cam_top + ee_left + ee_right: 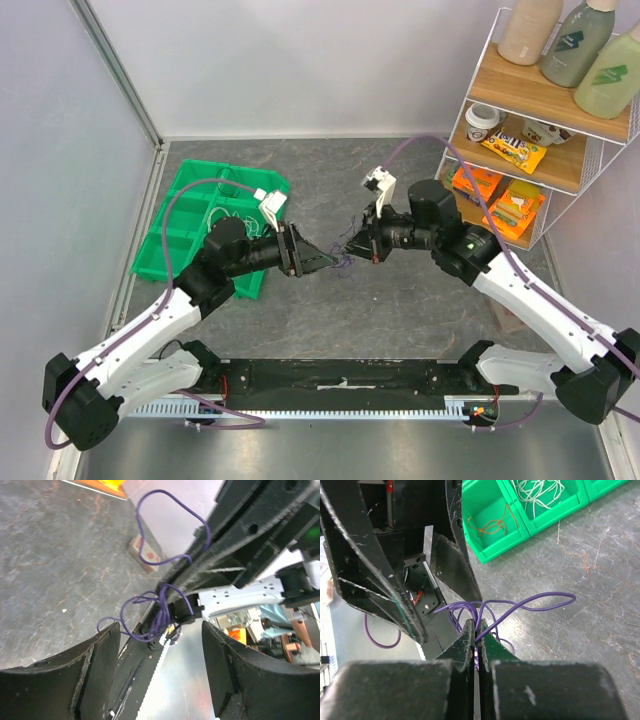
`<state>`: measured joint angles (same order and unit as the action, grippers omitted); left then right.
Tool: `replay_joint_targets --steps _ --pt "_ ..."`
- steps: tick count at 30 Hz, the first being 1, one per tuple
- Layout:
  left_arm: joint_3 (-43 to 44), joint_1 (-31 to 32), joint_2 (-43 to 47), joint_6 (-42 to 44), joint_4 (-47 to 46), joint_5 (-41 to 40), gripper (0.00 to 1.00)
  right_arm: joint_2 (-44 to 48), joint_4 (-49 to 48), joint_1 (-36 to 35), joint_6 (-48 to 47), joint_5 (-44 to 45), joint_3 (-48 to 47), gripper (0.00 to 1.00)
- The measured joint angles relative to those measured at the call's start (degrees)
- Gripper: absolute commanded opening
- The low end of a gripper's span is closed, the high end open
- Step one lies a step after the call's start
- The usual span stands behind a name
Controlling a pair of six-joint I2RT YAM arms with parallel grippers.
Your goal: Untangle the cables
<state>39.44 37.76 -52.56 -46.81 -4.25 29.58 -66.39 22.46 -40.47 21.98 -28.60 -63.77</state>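
Observation:
The cables are a small clump of thin purple wire [345, 262] held above the grey table between the two grippers. My right gripper [476, 625] is shut on the purple cables [520, 605], and their loops spread out past its tips. In the top view the right gripper [354, 246] meets the clump from the right. My left gripper [160, 630] is open, its fingers [97, 665] apart on either side of the hanging purple loops [159, 612]. It [325, 262] points at the clump from the left.
A green divided bin [200, 215] lies at the left rear, holding an orange wire [492, 525] and white wires [540, 492]. A white wire shelf [540, 130] with bottles and snack packs stands at the right rear. A black rail [340, 385] runs along the near edge.

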Motion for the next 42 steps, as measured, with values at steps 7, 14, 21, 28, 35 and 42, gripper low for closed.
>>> replay_joint_targets --steps 7,14,21,28,35,42 --pt "3.6 0.2 -1.1 0.4 -3.9 5.8 0.77 2.2 -0.1 4.5 5.6 -2.7 -0.5 0.00" --pt "4.7 0.3 0.6 0.2 -4.3 6.6 0.48 2.3 -1.6 5.5 9.7 -5.0 -3.6 0.00" --pt "17.2 0.3 -1.3 -0.3 2.5 1.9 0.67 2.4 -1.9 5.5 11.6 -6.7 -3.7 0.00" --pt "25.6 0.3 -7.4 0.2 10.0 1.4 0.43 2.4 -1.7 5.5 11.5 -7.6 -3.7 0.00" --pt "25.5 0.3 -9.7 1.3 15.7 2.1 0.54 2.4 -0.8 5.5 11.3 -7.6 -3.7 0.00" --pt "25.5 0.3 -10.3 2.1 16.8 3.6 0.47 2.5 -0.5 5.5 11.1 -7.6 -3.7 0.00"
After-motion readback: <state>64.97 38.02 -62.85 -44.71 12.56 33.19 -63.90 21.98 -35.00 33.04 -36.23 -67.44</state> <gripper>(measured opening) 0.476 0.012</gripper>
